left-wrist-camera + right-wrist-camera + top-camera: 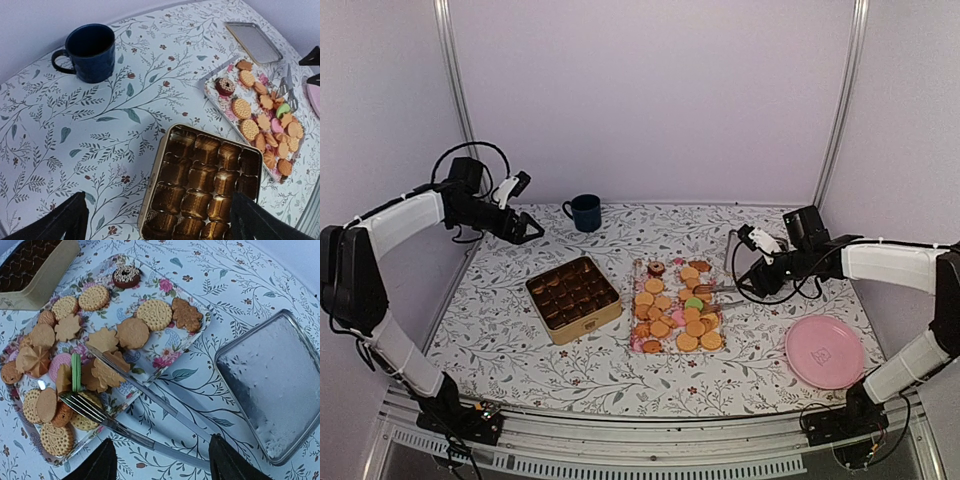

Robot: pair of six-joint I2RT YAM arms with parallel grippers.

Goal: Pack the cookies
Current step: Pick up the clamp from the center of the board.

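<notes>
Right wrist view: right pincer (162,441) is closing, still empty, near tongs (150,393) lying around an upright green cookie (75,372), apparently to lift them; left pincer (157,201) gapes, empty.

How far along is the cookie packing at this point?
Done: nothing packed yet; the tin shows only empty compartments, and a metal lid lies apart from it. In hand: the right gripper is still empty, reaching for tongs whose tips flank a green cookie on the tray; the left gripper hangs open above the tin. Left: all the cookies.
</notes>
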